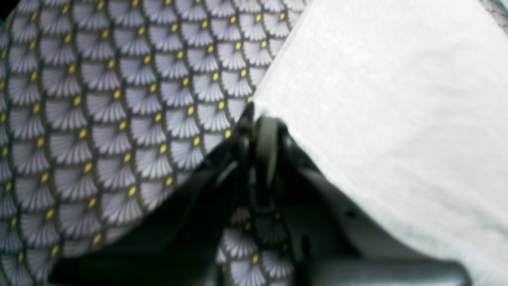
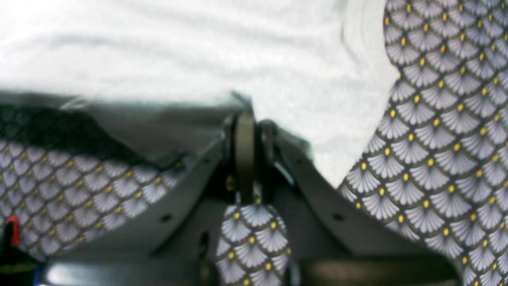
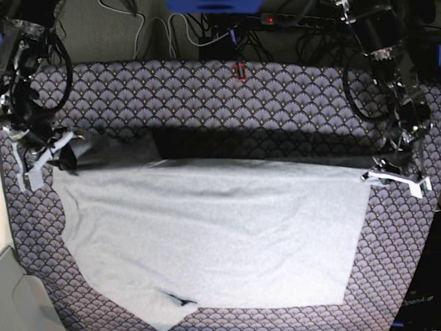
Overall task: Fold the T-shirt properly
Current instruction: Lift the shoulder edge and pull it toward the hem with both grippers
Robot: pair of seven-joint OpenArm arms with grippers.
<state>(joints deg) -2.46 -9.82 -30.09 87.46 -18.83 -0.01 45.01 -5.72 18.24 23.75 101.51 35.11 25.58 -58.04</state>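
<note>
The light-grey T-shirt [image 3: 213, 227] lies spread across the tablecloth [image 3: 227, 96], with no lettering showing. Its far edge is lifted off the table and casts a dark shadow behind it. My left gripper [image 3: 377, 174], at the right of the base view, is shut on the shirt's far right corner. In the left wrist view the gripper [image 1: 254, 115] pinches the shirt's [image 1: 377, 99] edge. My right gripper [image 3: 65, 160], at the left of the base view, is shut on the far left corner. The right wrist view shows the gripper [image 2: 246, 115] clamping the shirt's [image 2: 198, 47] edge.
The purple-grey scallop-patterned tablecloth [image 1: 99, 119] covers the whole table, also in the right wrist view [image 2: 436, 139]. A small red object [image 3: 239, 70] sits at the table's far edge. Cables and a power strip [image 3: 296, 19] lie behind it. Pale floor [image 3: 14, 296] shows at bottom left.
</note>
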